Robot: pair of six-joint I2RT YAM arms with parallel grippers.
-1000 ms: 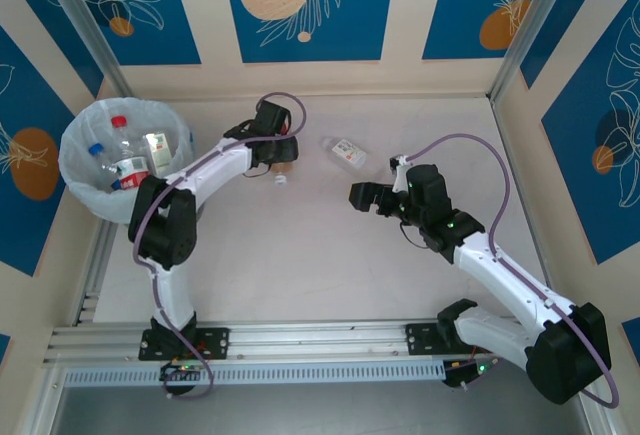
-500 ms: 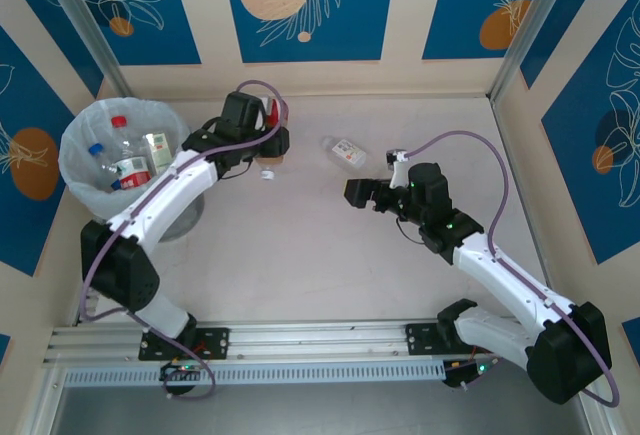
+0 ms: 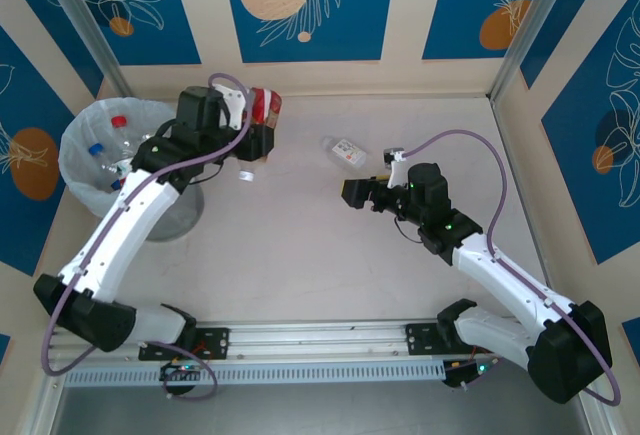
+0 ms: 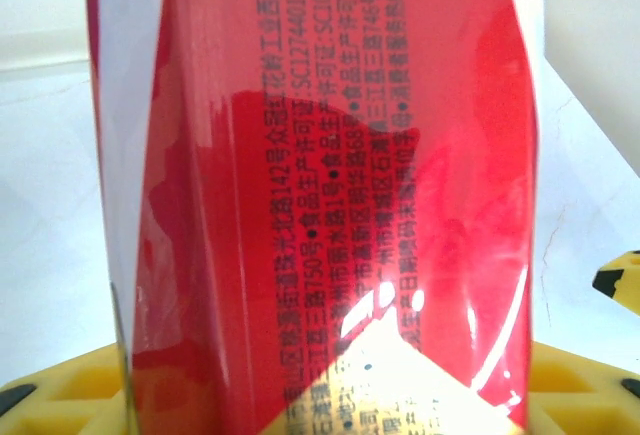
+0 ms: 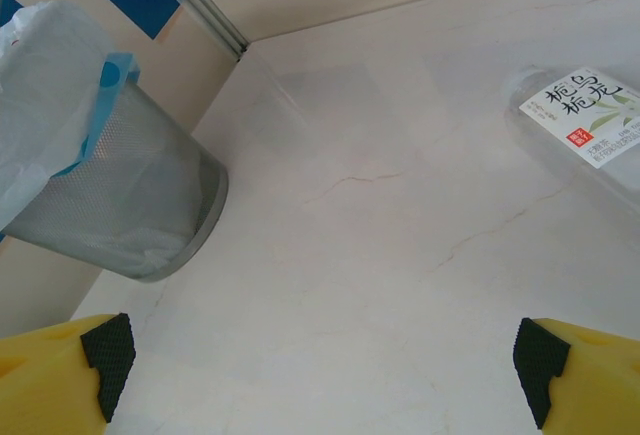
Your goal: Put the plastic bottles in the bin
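My left gripper (image 3: 255, 141) is shut on a red-labelled plastic bottle (image 3: 265, 105), held above the table just right of the bin (image 3: 72, 151). The bottle's white cap (image 3: 245, 176) points toward the near side. In the left wrist view its red label (image 4: 330, 185) fills the space between the yellow fingers (image 4: 60, 395). The round grey bin with a white bag holds several bottles (image 3: 110, 150). A clear bottle with a green-white label (image 3: 348, 151) lies on the table, at the right in the right wrist view (image 5: 590, 120). My right gripper (image 3: 352, 193) hovers open just short of it, nothing between its fingers (image 5: 75, 370).
The table is walled on three sides by beige and blue panels (image 3: 300, 5). The bin's mesh wall (image 5: 120, 205) stands at the far left corner beside a metal post (image 3: 85, 25). Pale tabletop (image 3: 300, 245) stretches between the two arms.
My left arm has swung left toward the bin, carrying the red-labelled bottle with it. The right gripper has crept slightly left and stays open.
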